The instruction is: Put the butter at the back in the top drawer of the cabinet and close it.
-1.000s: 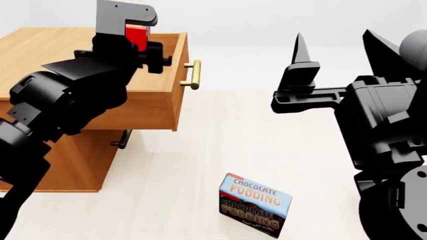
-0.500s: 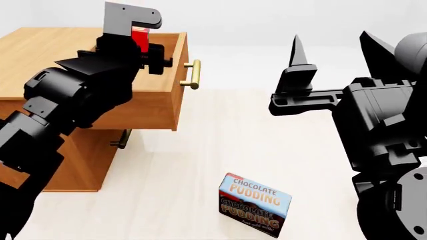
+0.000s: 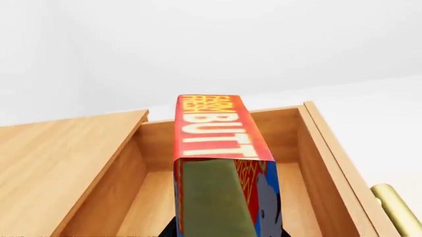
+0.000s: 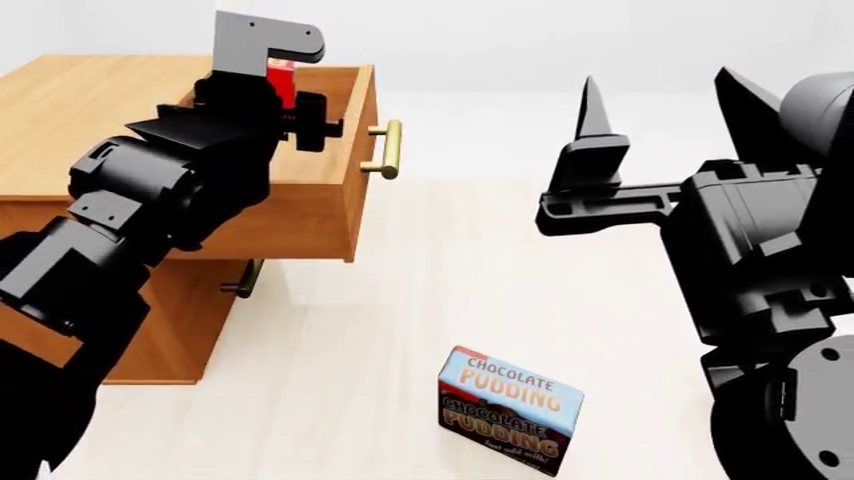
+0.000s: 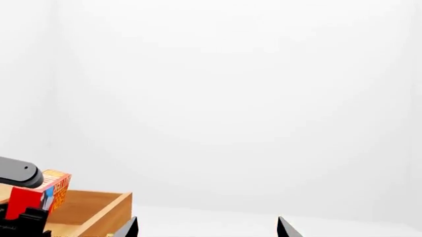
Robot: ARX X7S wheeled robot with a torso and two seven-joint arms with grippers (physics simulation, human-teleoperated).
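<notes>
The left gripper (image 4: 274,62) clamps the butter (image 3: 221,163) over the open top drawer (image 3: 316,168) at upper left of the head view, its long axis pointing toward the drawer's back wall. The right gripper (image 4: 667,110), jaws spread and empty, stands well apart.

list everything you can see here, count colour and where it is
butter: 1, red-orange box with yellow lettering, held over the open top drawer
top drawer: 1, light-brown wood with brass bar handle, pulled out
cabinet: 1, light-brown wood, left of the floor area
lower drawer handle: 1, dark brass, under the open drawer
pudding box: 1, blue-brown, on the pale floor, near centre
left gripper: 1, black, jaws shut on the butter
right gripper: 1, black, jaws open, empty, raised on the right
</notes>
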